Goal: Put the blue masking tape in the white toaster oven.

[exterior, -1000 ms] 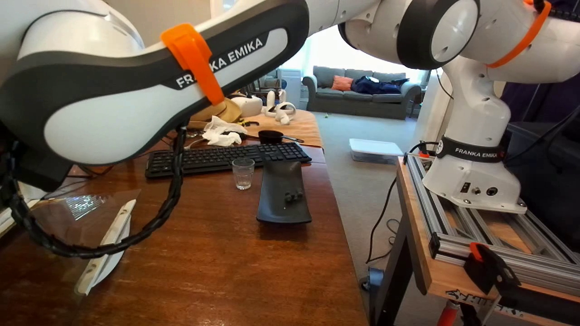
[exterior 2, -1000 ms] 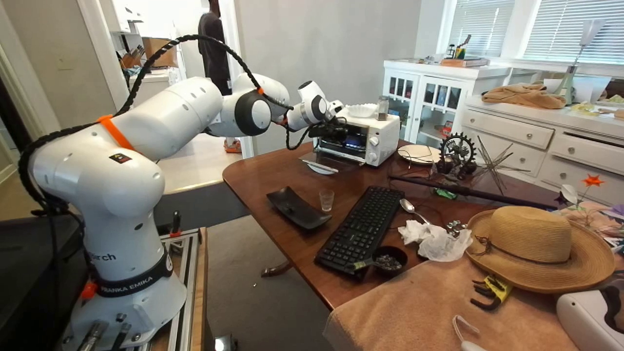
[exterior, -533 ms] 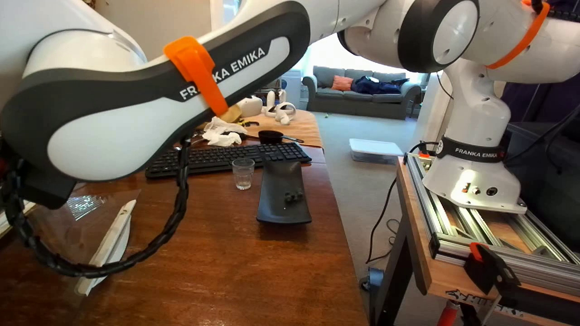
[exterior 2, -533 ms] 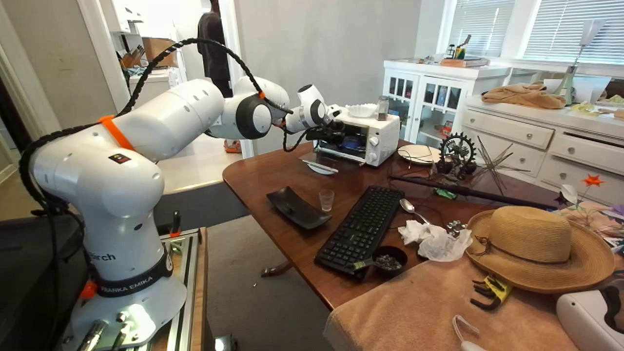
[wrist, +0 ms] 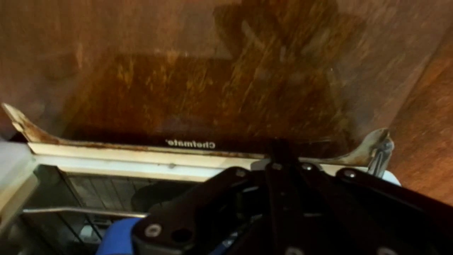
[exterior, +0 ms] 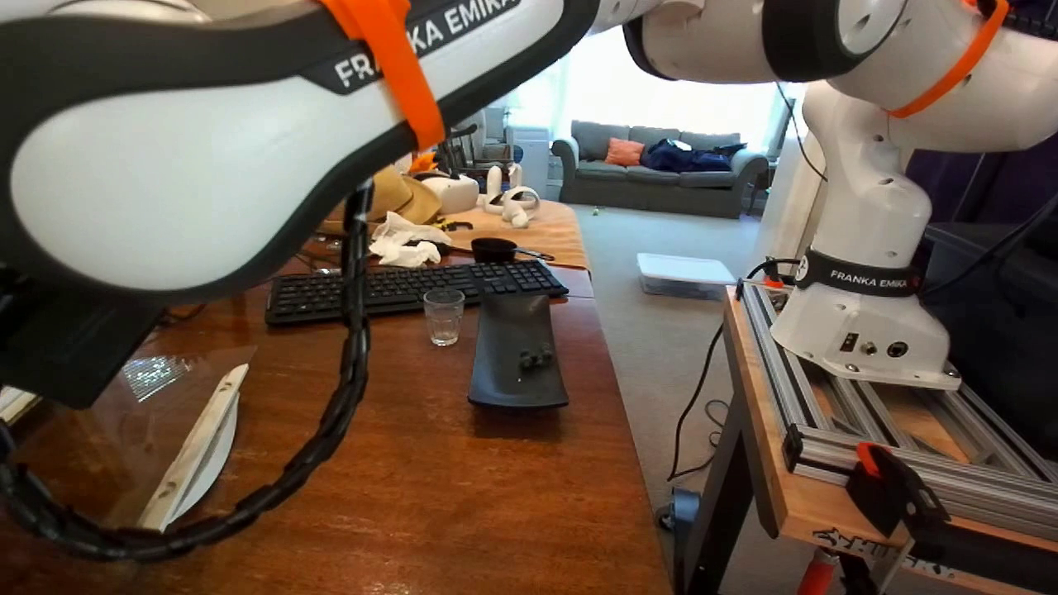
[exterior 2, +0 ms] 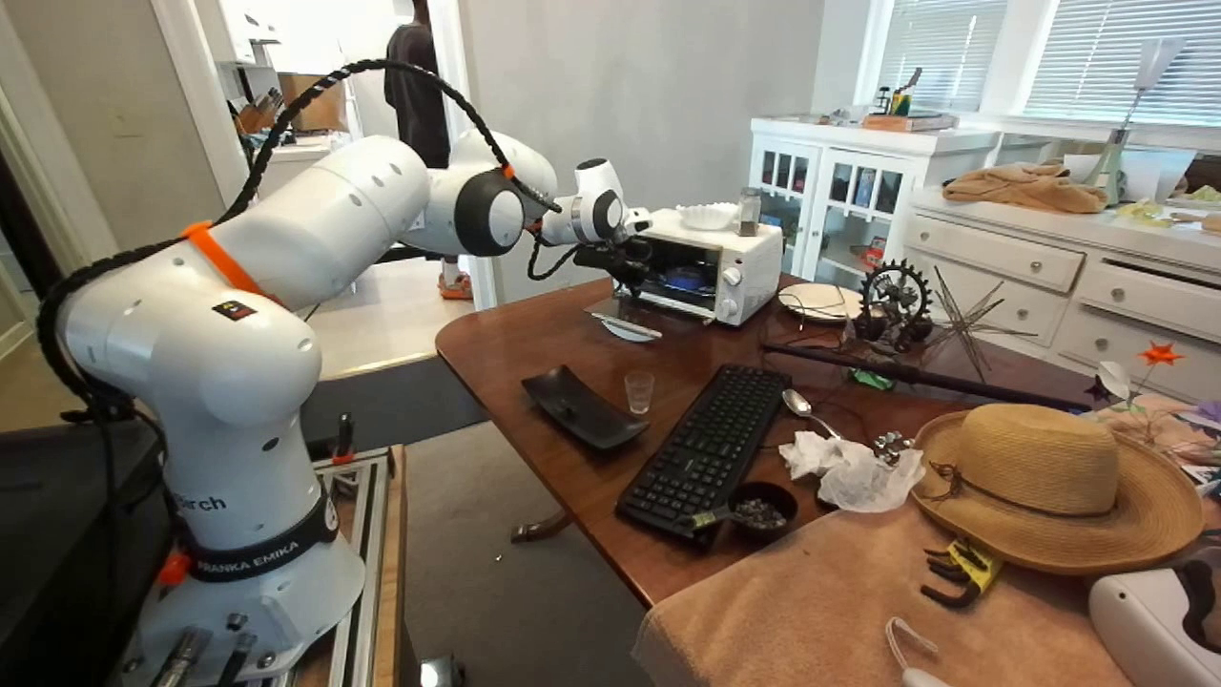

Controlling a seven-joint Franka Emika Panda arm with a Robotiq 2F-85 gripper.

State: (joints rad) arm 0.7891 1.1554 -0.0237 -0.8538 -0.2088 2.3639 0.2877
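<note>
Inside the white toaster oven [exterior 2: 751, 275], its glass door [wrist: 198, 102] lowered, sits the blue masking tape [exterior 2: 689, 279] (in the wrist view, only a blue edge shows past the gripper [wrist: 279, 145]). The gripper hovers at the oven's front, jaws tight together. A fluted white dish [exterior 2: 708, 217] and a jar [exterior 2: 750, 214] stand on the oven.
</note>
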